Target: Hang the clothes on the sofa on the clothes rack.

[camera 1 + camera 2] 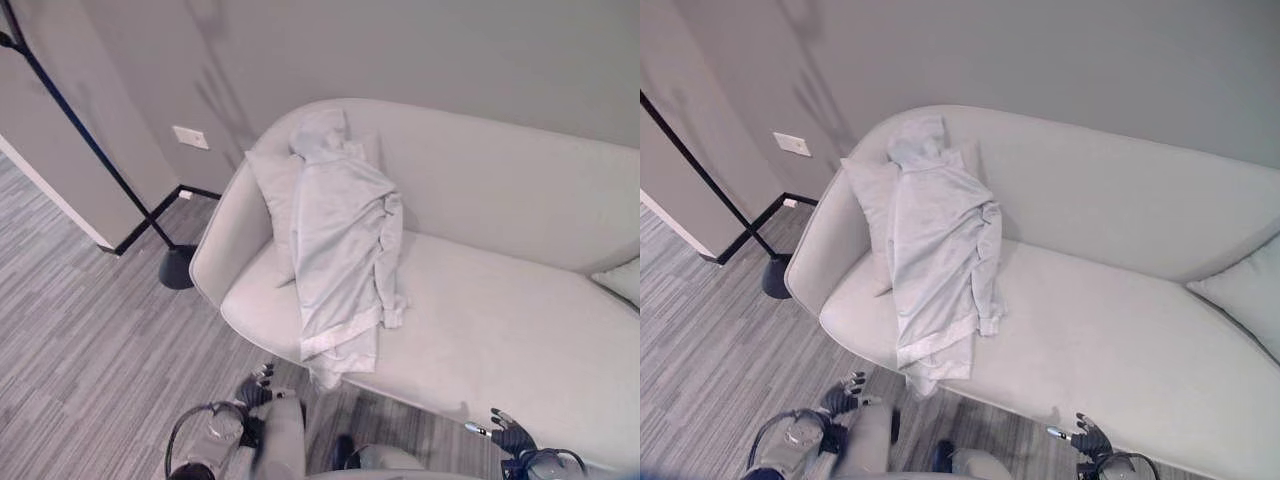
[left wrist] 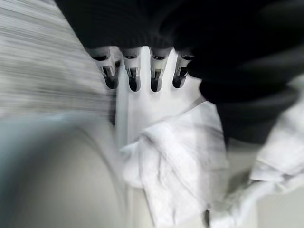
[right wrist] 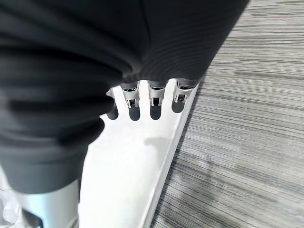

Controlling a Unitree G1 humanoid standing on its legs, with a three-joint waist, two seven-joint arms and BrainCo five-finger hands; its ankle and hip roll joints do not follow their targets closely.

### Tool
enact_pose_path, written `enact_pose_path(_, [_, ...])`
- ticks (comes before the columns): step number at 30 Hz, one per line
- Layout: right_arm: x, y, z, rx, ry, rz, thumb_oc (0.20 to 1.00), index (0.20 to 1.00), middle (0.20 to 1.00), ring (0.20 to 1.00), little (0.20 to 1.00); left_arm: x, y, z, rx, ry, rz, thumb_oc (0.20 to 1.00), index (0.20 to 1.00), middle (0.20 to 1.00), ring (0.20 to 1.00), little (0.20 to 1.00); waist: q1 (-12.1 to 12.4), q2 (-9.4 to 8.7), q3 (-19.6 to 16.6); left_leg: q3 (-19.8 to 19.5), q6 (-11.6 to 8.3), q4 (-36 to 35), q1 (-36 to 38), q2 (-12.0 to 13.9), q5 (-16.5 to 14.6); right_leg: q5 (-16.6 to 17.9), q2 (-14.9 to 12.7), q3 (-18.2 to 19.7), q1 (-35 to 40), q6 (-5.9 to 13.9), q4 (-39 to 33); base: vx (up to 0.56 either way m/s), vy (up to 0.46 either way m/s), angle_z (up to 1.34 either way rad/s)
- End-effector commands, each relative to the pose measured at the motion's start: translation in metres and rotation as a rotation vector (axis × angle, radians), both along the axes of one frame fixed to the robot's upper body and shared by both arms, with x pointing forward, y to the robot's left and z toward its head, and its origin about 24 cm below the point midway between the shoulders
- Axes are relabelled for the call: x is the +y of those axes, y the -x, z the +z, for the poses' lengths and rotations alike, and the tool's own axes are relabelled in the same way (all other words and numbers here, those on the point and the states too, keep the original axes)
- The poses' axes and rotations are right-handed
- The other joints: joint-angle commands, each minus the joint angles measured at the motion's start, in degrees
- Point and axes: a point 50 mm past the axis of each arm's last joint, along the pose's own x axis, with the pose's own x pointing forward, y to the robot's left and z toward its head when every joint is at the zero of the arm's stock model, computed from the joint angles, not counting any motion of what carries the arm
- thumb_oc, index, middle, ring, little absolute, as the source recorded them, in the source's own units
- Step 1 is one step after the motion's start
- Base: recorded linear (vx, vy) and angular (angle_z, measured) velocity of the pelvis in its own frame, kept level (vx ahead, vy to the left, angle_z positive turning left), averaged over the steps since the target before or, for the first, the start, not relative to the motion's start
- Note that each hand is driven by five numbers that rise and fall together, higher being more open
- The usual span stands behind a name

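Hoodie (image 1: 343,250): lay draped over a cushion (image 1: 272,190) at the left end of the pale sofa (image 1: 520,330), its hem hanging over the near seat edge.
Rack (image 1: 95,150): a dark pole with a round base stood left of the sofa, by the wall.
Left hand (image 1: 256,385): low, near the hem, fingers straight, holding nothing.
Right hand (image 1: 508,432): near the sofa's front edge, fingers relaxed, empty.
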Motion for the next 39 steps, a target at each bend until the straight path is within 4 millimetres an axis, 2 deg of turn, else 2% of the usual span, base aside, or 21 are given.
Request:
enact_pose_path(1, [-0.015,0.011,0.005,-0.011,0.036,-0.046,1.0,1.0,1.0,1.0,1.0,-0.016,-0.022,0.009,-0.075,0.034,-0.027,1.0,1.0,1.0,1.0,1.0,-2.2,0.12,0.9,2.8,-2.14,-38.5,23.3,-4.8,0.1,11.9,-3.1,1.8,12.6,4.48,-26.3,0.35,0.256,-0.14])
enact_pose_path(2, [-0.016,0.009,0.005,-0.009,0.052,-0.049,1.0,1.0,1.0,1.0,1.0,-0.016,-0.03,0.013,-0.1,0.031,-0.025,1.0,1.0,1.0,1.0,1.0,-0.7,0.69,1.3,1.0,-3.42,-46.6,20.7,-4.5,2.7,10.5,-3.2,2.4,14.3,4.63,-26.9,0.29,0.192,0.3])
enact_pose_path(3, [-0.016,0.008,0.005,-0.009,0.052,-0.049,1.0,1.0,1.0,1.0,1.0,-0.016,-0.03,0.013,-0.1,0.031,-0.025,1.0,1.0,1.0,1.0,1.0,-0.7,0.58,1.5,1.1,-3.4,-47.1,21.2,-4.7,2.9,10.3,-3.3,2.4,14.6,4.66,-26.9,0.33,0.232,0.46])
enact_pose_path(4, [-0.019,0.011,0.003,0.01,0.064,-0.055,1.0,1.0,1.0,1.0,1.0,-0.017,-0.03,0.013,-0.098,0.032,-0.025,1.0,1.0,1.0,1.0,1.0,-0.2,0.75,1.4,-0.3,-4.21,-48.8,19.5,-4.4,3.3,9.2,-3.7,3.1,16.0,5.0,-27.4,0.23,0.179,-0.01])
enact_pose_path(6, [-0.016,0.013,0.001,0.028,0.06,-0.038,1.0,1.0,1.0,1.0,1.0,-0.015,-0.028,0.012,-0.091,0.039,-0.012,1.0,1.0,1.0,1.0,1.0,-0.2,1.54,0.9,0.1,-5.05,-49.1,20.0,-3.8,4.0,8.3,-4.2,4.7,17.6,5.65,-27.6,0.32,0.286,-0.41])
enact_pose_path(7, [-0.012,0.016,-0.001,0.037,0.052,-0.035,1.0,1.0,1.0,1.0,1.0,-0.014,-0.025,0.01,-0.082,0.036,-0.003,1.0,1.0,1.0,1.0,1.0,-0.2,2.2,0.0,0.6,-5.33,-49.1,20.9,-3.5,5.6,8.1,-4.7,5.2,18.2,6.37,-28.2,0.34,0.353,-0.56])
enact_pose_path(9, [-0.012,0.015,-0.001,0.033,0.051,-0.032,1.0,1.0,1.0,1.0,1.0,-0.009,-0.024,0.011,-0.089,0.032,0.01,1.0,1.0,1.0,1.0,1.0,0.2,2.37,-0.9,2.0,-4.58,-49.1,22.3,-4.0,6.2,7.9,-6.6,6.7,18.0,7.13,-27.8,0.29,0.324,-0.36])
enact_pose_path(13, [0.0,0.001,-0.002,0.012,0.028,-0.004,1.0,1.0,1.0,1.0,1.0,0.001,-0.021,0.009,-0.071,0.002,0.038,1.0,1.0,1.0,1.0,1.0,1.4,0.88,-2.1,3.9,-2.27,-49.1,25.1,-5.7,4.1,9.3,-10.4,8.3,15.1,9.59,-24.5,0.2,0.237,-0.54])
enact_pose_path(17, [0.014,-0.012,-0.001,-0.012,0.008,0.056,1.0,1.0,1.0,1.0,1.0,0.013,-0.017,0.007,-0.051,-0.022,0.082,1.0,1.0,1.0,1.0,1.0,3.0,-0.08,-2.4,6.3,-0.83,-49.1,27.8,-6.5,2.0,12.4,-11.9,7.7,12.6,11.12,-20.3,0.17,0.12,-0.26])
enact_pose_path(20, [0.017,-0.006,-0.004,0.007,-0.001,0.062,1.0,1.0,1.0,1.0,1.0,0.015,-0.018,0.008,-0.053,-0.024,0.09,1.0,1.0,1.0,1.0,1.0,2.6,-0.12,-2.6,6.7,-0.61,-49.1,29.1,-6.8,1.1,13.3,-9.8,8.3,11.2,10.28,-21.2,0.13,0.049,0.34])
enact_pose_path(22, [0.018,-0.003,-0.006,0.023,-0.002,0.06,1.0,1.0,1.0,1.0,1.0,0.015,-0.021,0.01,-0.062,-0.021,0.093,1.0,1.0,1.0,1.0,1.0,1.7,-0.01,-2.2,6.4,-0.4,-49.1,29.7,-7.4,0.2,13.9,-6.6,7.6,7.5,9.54,-23.2,0.1,-0.015,0.03])
enact_pose_path(23, [0.015,0.01,-0.011,0.085,0.014,0.075,1.0,1.0,1.0,1.0,1.0,0.014,-0.021,0.006,-0.023,-0.06,0.056,1.0,1.0,1.0,1.0,1.0,0.8,-0.16,-1.2,5.3,0.28,-49.1,30.0,-8.6,-0.7,13.7,-5.6,7.2,8.1,9.25,-26.7,0.08,-0.04,-0.1])
enact_pose_path(26, [0.019,0.013,-0.013,0.077,-0.008,0.053,1.0,1.0,1.0,1.0,1.0,0.01,-0.02,0.005,-0.028,-0.041,0.051,1.0,1.0,1.0,1.0,1.0,-0.5,-0.25,-1.2,5.1,0.12,-49.1,32.1,-8.8,-1.1,14.8,-4.6,8.2,9.1,9.06,-27.6,0.1,-0.038,0.63])
enact_pose_path(29, [0.02,0.016,-0.014,0.084,-0.012,0.046,1.0,1.0,1.0,1.0,1.0,0.008,-0.016,0.002,-0.018,-0.032,0.051,1.0,1.0,1.0,1.0,1.0,-0.3,-0.41,-1.8,5.3,-0.21,-49.1,32.6,-8.5,-1.2,15.4,-4.7,7.5,10.0,8.84,-28.9,0.1,-0.072,0.01])
enact_pose_path(36, [0.018,0.014,-0.013,0.074,-0.01,0.043,1.0,1.0,1.0,1.0,1.0,-0.004,-0.014,0.0,-0.018,-0.007,0.021,1.0,1.0,1.0,1.0,1.0,-0.8,0.26,-1.9,4.6,-1.14,-49.1,34.2,-7.4,-1.4,13.7,-4.0,7.2,11.6,7.45,-28.3,0.05,-0.067,-0.09])
enact_pose_path(37, [0.015,0.013,-0.012,0.072,-0.004,0.036,1.0,1.0,1.0,1.0,1.0,-0.011,-0.023,0.005,-0.051,0.002,-0.011,1.0,1.0,1.0,1.0,1.0,-0.9,-0.26,0.2,4.1,-1.81,-40.9,30.1,-6.9,-3.1,12.6,-4.8,7.0,11.4,6.47,-26.6,-0.12,-0.053,0.07])
enact_pose_path(38, [0.013,0.014,-0.011,0.075,0.001,0.034,1.0,1.0,1.0,1.0,1.0,-0.016,-0.027,0.009,-0.072,0.016,-0.025,1.0,1.0,1.0,1.0,1.0,-0.9,-0.57,1.3,3.4,-2.24,-36.8,27.2,-6.8,-3.5,12.4,-5.1,6.6,11.2,6.18,-25.8,-0.17,-0.05,0.09])
enact_pose_path(39, [0.01,0.013,-0.011,0.084,0.014,0.042,1.0,1.0,1.0,1.0,1.0,-0.02,-0.034,0.013,-0.095,0.026,-0.034,1.0,1.0,1.0,1.0,1.0,-0.5,-0.93,2.3,2.0,-3.19,-33.4,24.2,-6.6,-2.5,12.5,-5.6,6.3,10.9,6.03,-25.2,-0.12,0.039,0.62])
